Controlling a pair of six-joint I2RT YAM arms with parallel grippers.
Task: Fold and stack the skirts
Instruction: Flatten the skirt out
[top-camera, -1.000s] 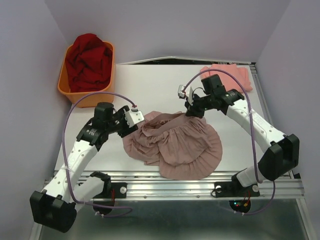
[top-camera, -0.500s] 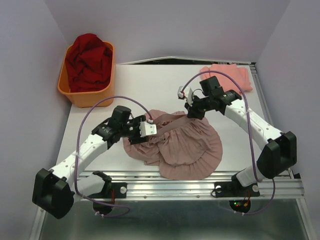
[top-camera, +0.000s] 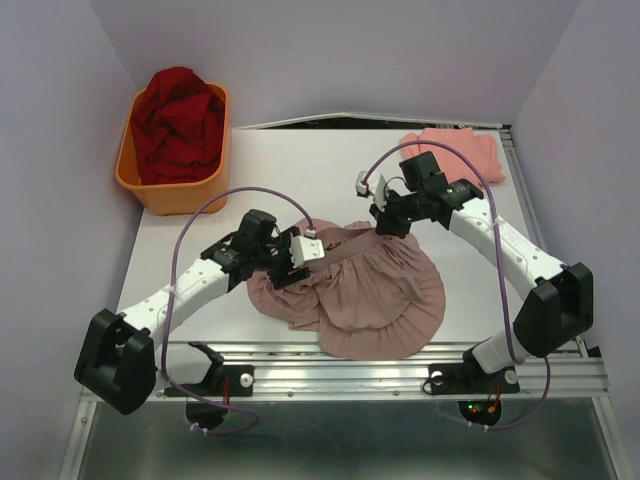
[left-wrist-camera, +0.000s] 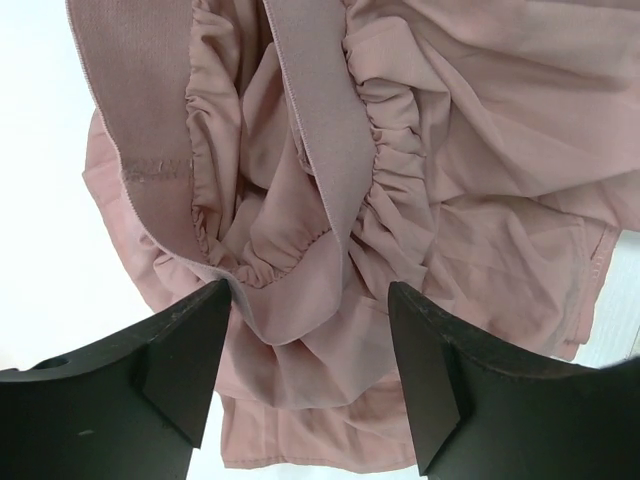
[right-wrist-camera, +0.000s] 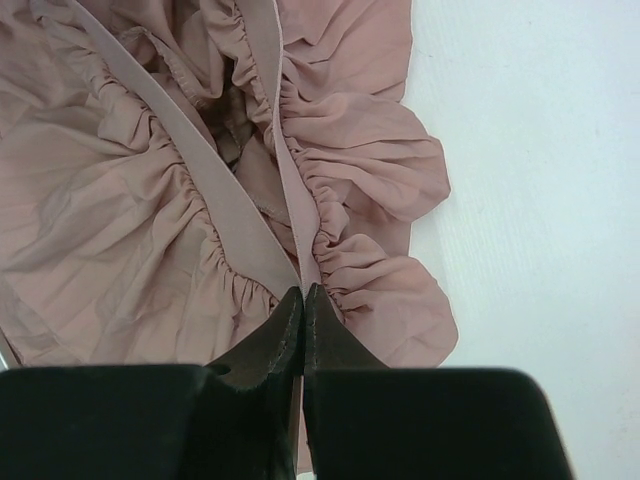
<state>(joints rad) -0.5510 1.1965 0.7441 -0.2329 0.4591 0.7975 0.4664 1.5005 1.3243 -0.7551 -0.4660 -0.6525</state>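
On the white table (top-camera: 300, 170), close to its near edge: dusty mauve skirt (top-camera: 370, 295), crumpled, ruffled hem fanned toward the arm bases, waistband (top-camera: 345, 247) pulled up along the far side. Beyond the dusty mauve skirt and to its right, at the far table corner — salmon skirt (top-camera: 460, 150), lying flat, well apart from it. Beyond the dusty mauve skirt and to its left, orange tub (top-camera: 135, 180) with dark red cloth (top-camera: 178, 120) heaped inside, also well apart.

At the far edge of the dusty mauve skirt, right gripper (right-wrist-camera: 303, 292) pressed fully together, the thin edge of the waistband pinched between the two fingertips. Seen from the right wrist: band leading away from the tips in two strips, gathered cloth bunched on both sides, bare table just beside the ruffles.

Over the left part of the dusty mauve skirt, left gripper (left-wrist-camera: 310, 295) spread wide and holding nothing. Seen from the left wrist: both fingers (left-wrist-camera: 185, 360) black and far apart, a fold of waistband and gathered cloth lying in the gap between them, below the tips. Touching the cloth or only hovering just above it — cannot tell. One finger near the outer edge of the dusty mauve skirt, beside bare table; the other over the looser gathered cloth further in.
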